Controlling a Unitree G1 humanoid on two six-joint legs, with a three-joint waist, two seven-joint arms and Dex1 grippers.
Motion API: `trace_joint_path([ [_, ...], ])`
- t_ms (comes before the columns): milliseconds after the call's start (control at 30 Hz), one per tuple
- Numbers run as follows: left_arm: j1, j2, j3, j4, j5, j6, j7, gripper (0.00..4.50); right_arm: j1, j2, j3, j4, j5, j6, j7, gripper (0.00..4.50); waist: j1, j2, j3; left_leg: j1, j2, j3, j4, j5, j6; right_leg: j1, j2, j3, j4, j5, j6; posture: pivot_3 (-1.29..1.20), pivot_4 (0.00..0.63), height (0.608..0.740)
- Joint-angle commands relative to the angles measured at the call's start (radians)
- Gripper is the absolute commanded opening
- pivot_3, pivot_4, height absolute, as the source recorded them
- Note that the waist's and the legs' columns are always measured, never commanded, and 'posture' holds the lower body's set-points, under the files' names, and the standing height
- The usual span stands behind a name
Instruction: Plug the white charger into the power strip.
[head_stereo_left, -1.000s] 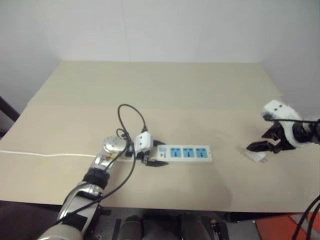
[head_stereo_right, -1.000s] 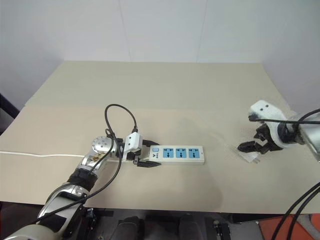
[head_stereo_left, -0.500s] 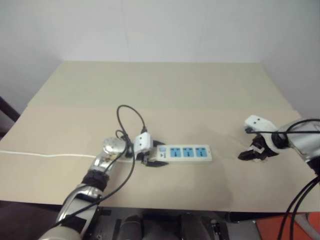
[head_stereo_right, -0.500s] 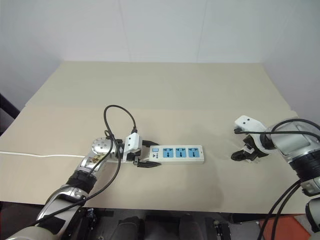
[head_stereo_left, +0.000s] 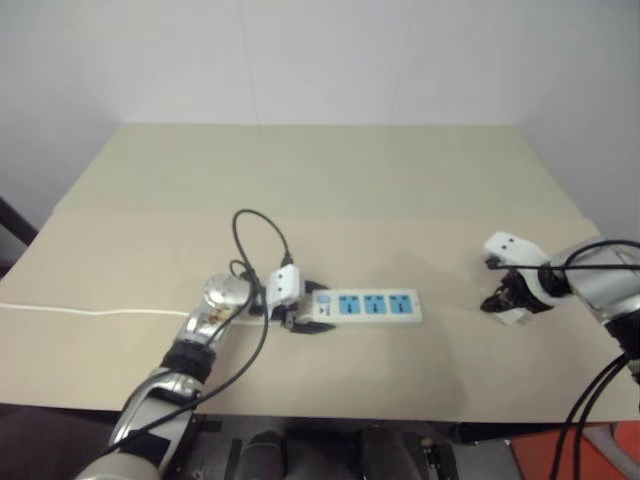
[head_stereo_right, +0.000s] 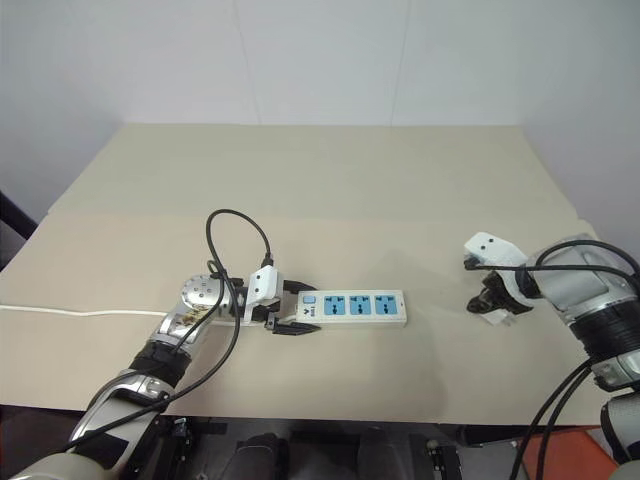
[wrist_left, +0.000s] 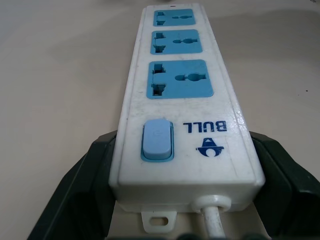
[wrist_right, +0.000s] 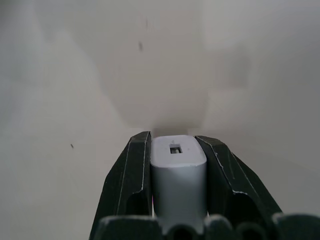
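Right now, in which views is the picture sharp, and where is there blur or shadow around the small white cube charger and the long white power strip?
Left wrist view: the long white power strip is sharp near its blue switch and softer at the far socket. Right wrist view: the small white cube charger between the black fingers is clear; the table beyond is blurred, with a darker patch above the charger. Eye views: even light, soft faint shadows.

The power strip (head_stereo_left: 365, 306) lies mid-table (head_stereo_left: 320, 180), the white charger (head_stereo_right: 497, 312) well to its right.
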Motion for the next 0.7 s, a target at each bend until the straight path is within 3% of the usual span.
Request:
trace_joint_path([
  [33, -0.006, 0.015, -0.024, 0.030, 0.026, 0.011, -0.009, 3.30, -0.058, 0.068, -0.198, -0.085, 0.061, -0.016, -0.088, 1.15, -0.002, 0.000, 0.000, 0.000, 0.000, 0.000, 0.000, 0.000, 0.000, 0.000, 0.000, 0.000, 0.000, 0.000, 0.000, 0.00, 0.150, 0.740],
  [200, -0.029, 0.019, -0.022, 0.050, 0.018, 0.008, -0.037, 3.30, -0.032, 0.269, -0.462, -0.217, 0.196, -0.083, -0.214, 1.15, 0.000, 0.000, 0.000, 0.000, 0.000, -0.001, 0.000, 0.000, 0.000, 0.000, 0.001, 0.000, 0.001, 0.000, 0.000, 0.00, 0.150, 0.740],
  [300, -0.043, 0.023, -0.022, 0.059, 0.009, 0.012, -0.054, 3.30, 0.017, 0.378, -0.523, -0.288, 0.256, -0.135, -0.257, 1.15, 0.003, 0.000, 0.000, -0.002, 0.000, -0.002, 0.000, 0.000, 0.000, 0.000, 0.001, -0.001, 0.001, 0.000, 0.000, 0.00, 0.150, 0.740],
  [567, -0.064, 0.034, -0.014, 0.075, -0.015, 0.026, -0.091, 3.30, 0.155, 0.607, -0.524, -0.418, 0.354, -0.306, -0.309, 1.15, -0.002, 0.000, 0.000, -0.002, 0.000, -0.003, 0.000, 0.000, 0.000, -0.001, 0.001, -0.001, 0.002, 0.000, 0.000, 0.00, 0.150, 0.740],
  [700, -0.082, 0.031, -0.010, 0.097, -0.015, 0.027, -0.092, 3.30, 0.216, 0.641, -0.413, -0.429, 0.344, -0.420, -0.226, 1.15, -0.002, -0.001, 0.000, -0.001, 0.000, -0.003, 0.000, 0.000, 0.000, -0.001, 0.001, -0.001, 0.002, 0.000, 0.000, 0.00, 0.150, 0.740],
])
